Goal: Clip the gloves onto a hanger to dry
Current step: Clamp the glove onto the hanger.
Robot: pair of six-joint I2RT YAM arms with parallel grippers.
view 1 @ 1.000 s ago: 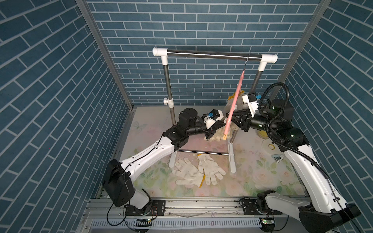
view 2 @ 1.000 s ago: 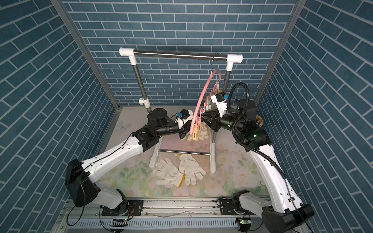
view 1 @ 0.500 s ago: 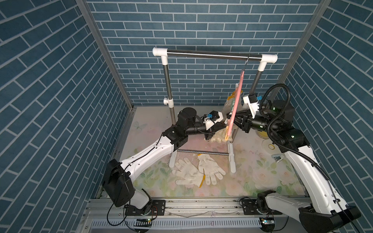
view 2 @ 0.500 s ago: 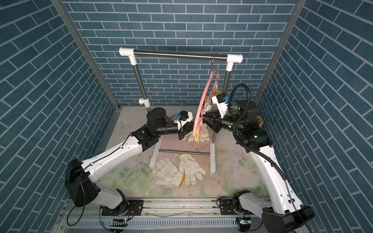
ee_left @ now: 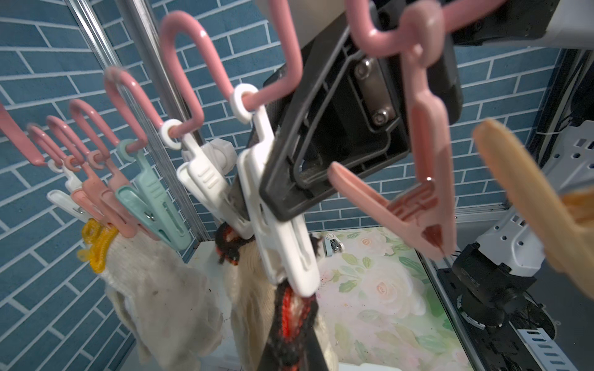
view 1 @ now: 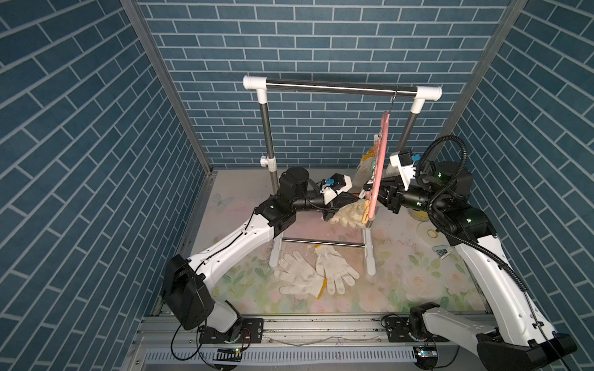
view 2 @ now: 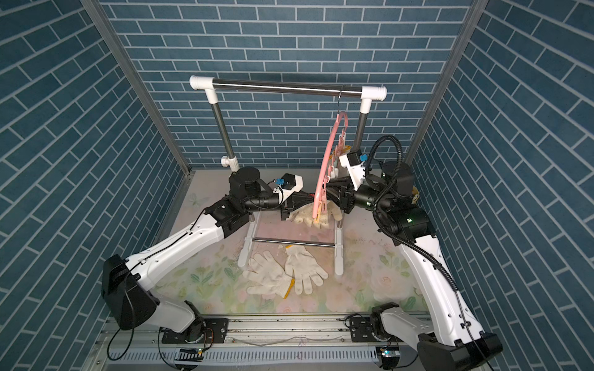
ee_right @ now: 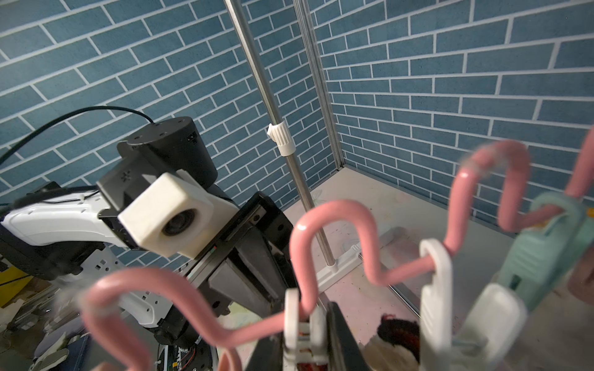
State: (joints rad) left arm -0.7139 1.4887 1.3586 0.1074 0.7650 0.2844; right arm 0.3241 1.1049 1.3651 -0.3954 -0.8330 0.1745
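1. The hanger (view 1: 381, 154) hangs by its hook on the top bar of the rack (view 1: 331, 87), near the right post. Both top views show this.
2. The two arms meet at the lower end of the hanger from opposite sides.
3. The left end effector (ee_left: 289, 340) is pressed together on the black-and-red cuff of the held glove (ee_left: 247, 298), just under the hanger.
4. This cuff touches the mouth of a white clip (ee_left: 279, 231). I cannot tell whether the clip already bites it.
5. The right end effector (ee_right: 303, 350) pinches the white clip at its upper part, with one finger on each side.
6. The hung glove (ee_left: 160, 289), with a yellow cuff, hangs from the pink and mint clips further along the hanger.
7. On the tabletop (view 1: 418, 282) lie two gloves (view 1: 302, 278). They are flat and touch one another, in front of the rack's feet and well apart from both arms.
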